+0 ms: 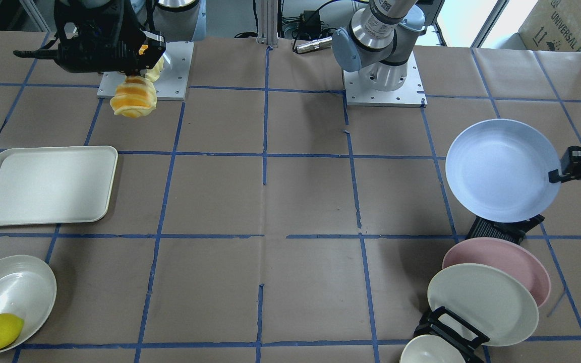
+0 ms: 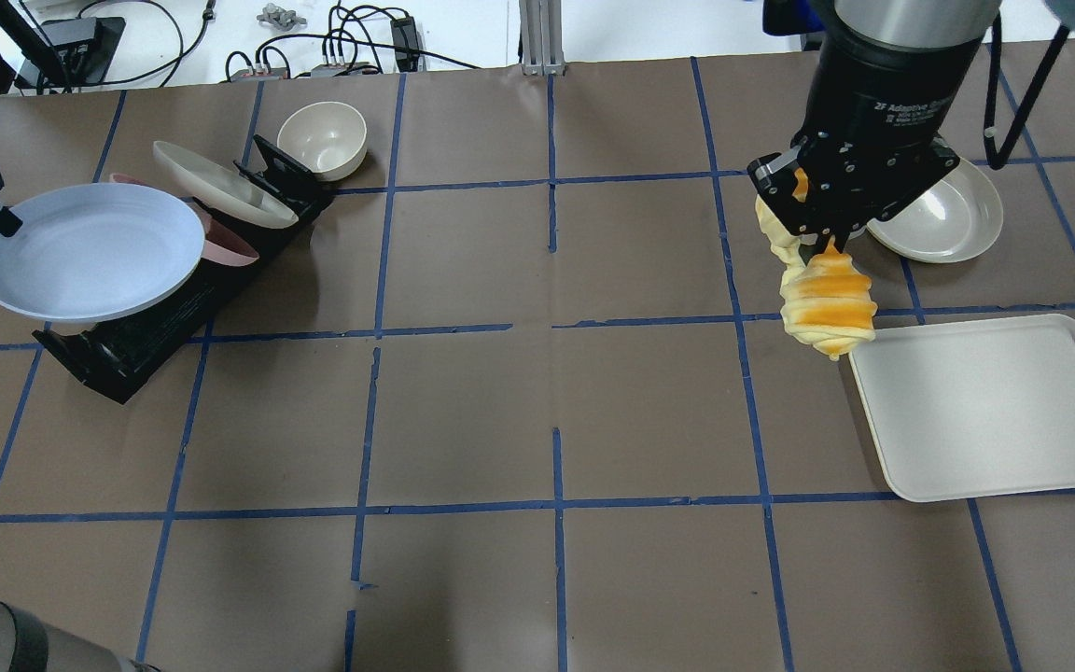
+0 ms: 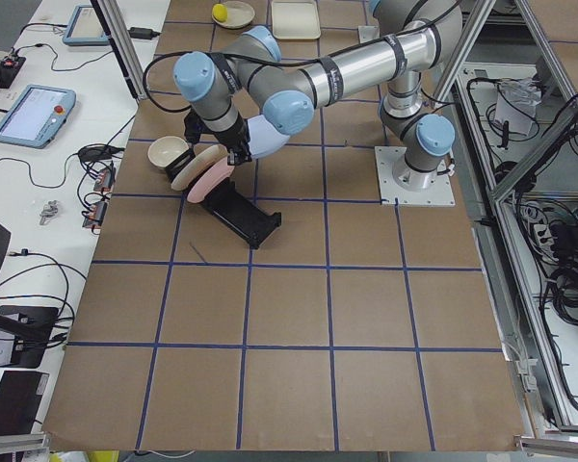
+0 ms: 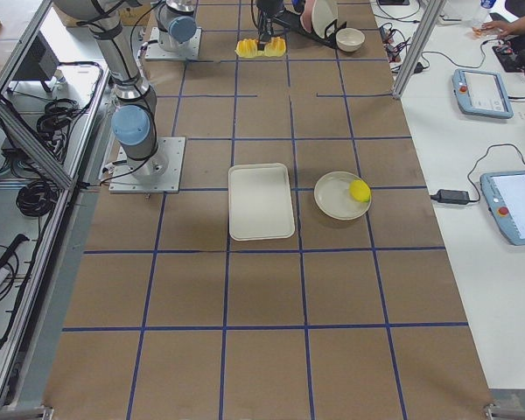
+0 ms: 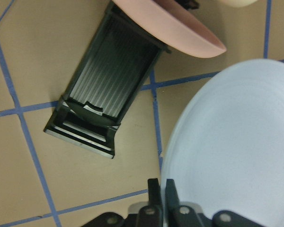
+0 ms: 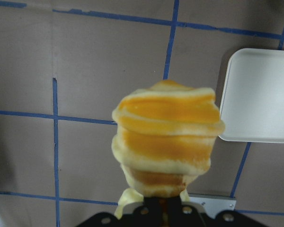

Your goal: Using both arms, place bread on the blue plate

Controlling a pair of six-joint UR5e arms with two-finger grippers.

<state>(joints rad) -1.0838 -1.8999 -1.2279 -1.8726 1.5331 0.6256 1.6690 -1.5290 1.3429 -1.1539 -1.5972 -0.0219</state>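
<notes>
Our right gripper (image 2: 825, 245) clamps the seemingly soft, light ridged orange-cream bread loaf (image 2: 829, 303) mid-length; our left gripper (image 1: 556, 175) pinches the round pale-blue plastic plate (image 1: 497, 171) at its rim.

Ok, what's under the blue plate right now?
The blue plate, rim-held by the left gripper, hangs over the black rack's empty end and table paper; directly beneath is hidden.

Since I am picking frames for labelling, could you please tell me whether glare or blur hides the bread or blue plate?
Front-facing view: mild sheen on the blue plate, rim clear; bread sharp. Right wrist view: bread close, slightly soft, ridges legible. Left wrist view: plate evenly lit, no glare.
</notes>
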